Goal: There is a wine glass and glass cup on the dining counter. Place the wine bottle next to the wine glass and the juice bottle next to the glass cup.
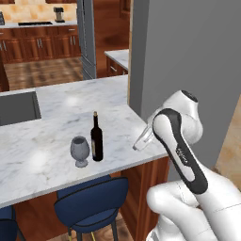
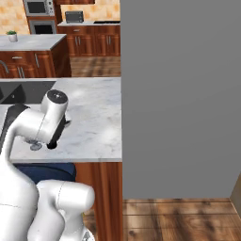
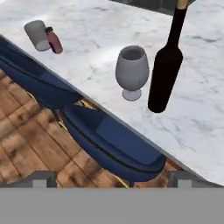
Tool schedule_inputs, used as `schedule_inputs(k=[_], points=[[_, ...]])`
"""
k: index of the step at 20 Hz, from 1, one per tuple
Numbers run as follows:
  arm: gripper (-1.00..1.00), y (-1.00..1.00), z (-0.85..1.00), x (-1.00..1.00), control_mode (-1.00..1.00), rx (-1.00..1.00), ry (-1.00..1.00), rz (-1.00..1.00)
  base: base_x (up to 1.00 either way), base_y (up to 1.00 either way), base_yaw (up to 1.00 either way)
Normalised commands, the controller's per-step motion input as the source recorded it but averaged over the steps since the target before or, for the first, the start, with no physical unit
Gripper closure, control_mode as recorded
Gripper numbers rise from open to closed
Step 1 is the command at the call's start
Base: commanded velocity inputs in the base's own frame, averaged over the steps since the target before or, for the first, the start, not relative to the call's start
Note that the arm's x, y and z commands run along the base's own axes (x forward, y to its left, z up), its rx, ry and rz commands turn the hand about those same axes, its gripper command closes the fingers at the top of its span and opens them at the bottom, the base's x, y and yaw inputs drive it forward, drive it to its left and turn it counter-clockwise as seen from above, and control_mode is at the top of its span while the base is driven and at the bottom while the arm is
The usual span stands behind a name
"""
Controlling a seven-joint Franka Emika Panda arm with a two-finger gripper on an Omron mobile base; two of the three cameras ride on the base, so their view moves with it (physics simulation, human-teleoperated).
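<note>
On the marble dining counter (image 1: 47, 141) the grey wine glass (image 1: 80, 150) (image 3: 132, 70) stands upright, with the tall dark wine bottle (image 1: 96, 138) (image 3: 166, 65) close beside it. In the hand view, further along the counter, the small pinkish juice bottle (image 3: 54, 40) stands against the glass cup (image 3: 37, 35). My gripper (image 3: 113, 179) hovers off the counter's front edge, above the stools, apart from all of these. Its fingertips (image 3: 41, 178) are spread wide and it is open, holding nothing. In the right base view my arm hides most of the glass and the bottle.
Dark blue stools (image 1: 92, 202) (image 3: 109, 140) are tucked under the counter's front edge over a wooden floor. A grey wall (image 1: 188, 56) (image 2: 179, 94) rises at the counter's right end. A dark sink (image 1: 19, 108) is set into the counter's far left.
</note>
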Motion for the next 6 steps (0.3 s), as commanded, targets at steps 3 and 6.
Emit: schedule_inputs(k=[3, 6], points=[[-1.00, -0.12, 0.00, -0.78, -1.00, -0.13, -0.09, -0.23, 0.00, 0.00, 0.00], [-1.00, -0.08, 0.00, -0.82, -1.00, -0.19, -0.19, -0.20, 0.00, 0.00, 0.00]])
